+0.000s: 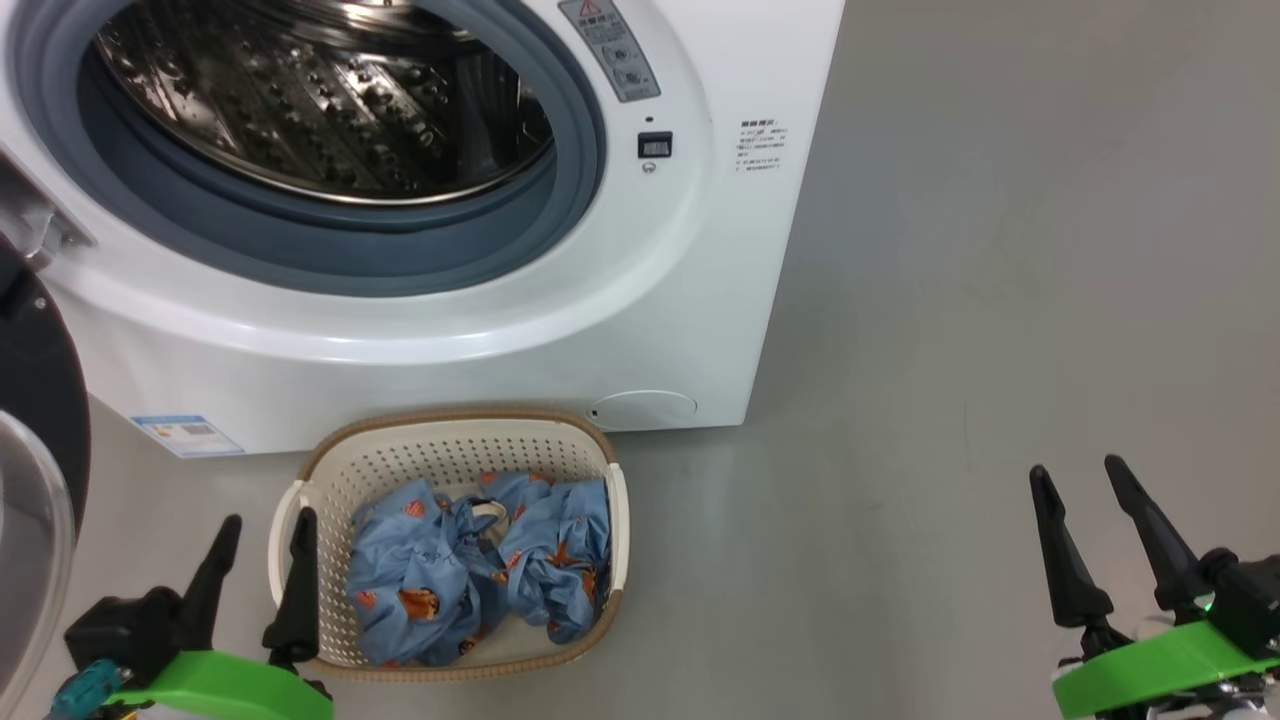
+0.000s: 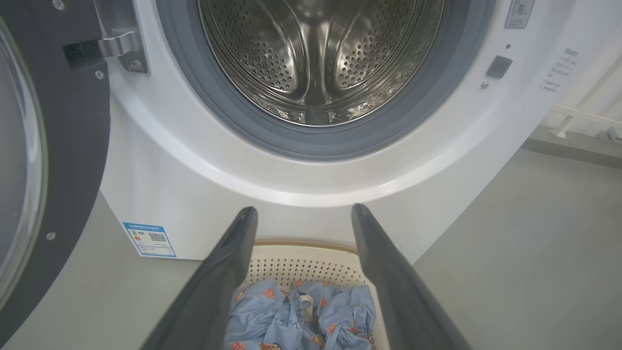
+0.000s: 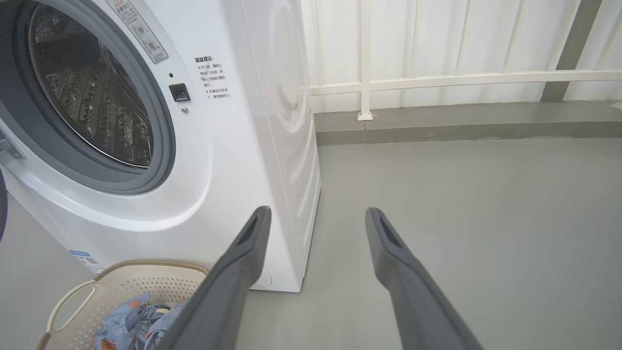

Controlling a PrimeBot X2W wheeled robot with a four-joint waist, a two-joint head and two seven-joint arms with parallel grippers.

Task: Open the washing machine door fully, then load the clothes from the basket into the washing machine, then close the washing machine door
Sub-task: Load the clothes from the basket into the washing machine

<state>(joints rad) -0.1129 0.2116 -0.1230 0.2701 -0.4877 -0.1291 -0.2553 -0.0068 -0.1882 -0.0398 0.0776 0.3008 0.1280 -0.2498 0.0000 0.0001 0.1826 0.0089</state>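
Note:
The white washing machine (image 1: 480, 330) stands with its steel drum (image 1: 320, 100) exposed and nothing inside. Its black-rimmed door (image 1: 35, 440) hangs swung out at the far left, door (image 2: 43, 160) glass bulging. On the floor in front sits the cream basket (image 1: 450, 455) holding light blue clothes (image 1: 470, 570) with orange figures. My left gripper (image 1: 268, 530) is open just over the basket's left rim, empty; from the wrist, the left gripper (image 2: 303, 210) points at the machine's front above the basket (image 2: 301, 260). My right gripper (image 1: 1080, 475) is open and empty over bare floor, far right of the basket.
Grey floor (image 1: 950, 300) stretches to the right of the machine. In the right wrist view a white railing (image 3: 437, 80) and a low kerb (image 3: 461, 129) run behind it. A blue label (image 1: 185, 435) sits low on the machine's front.

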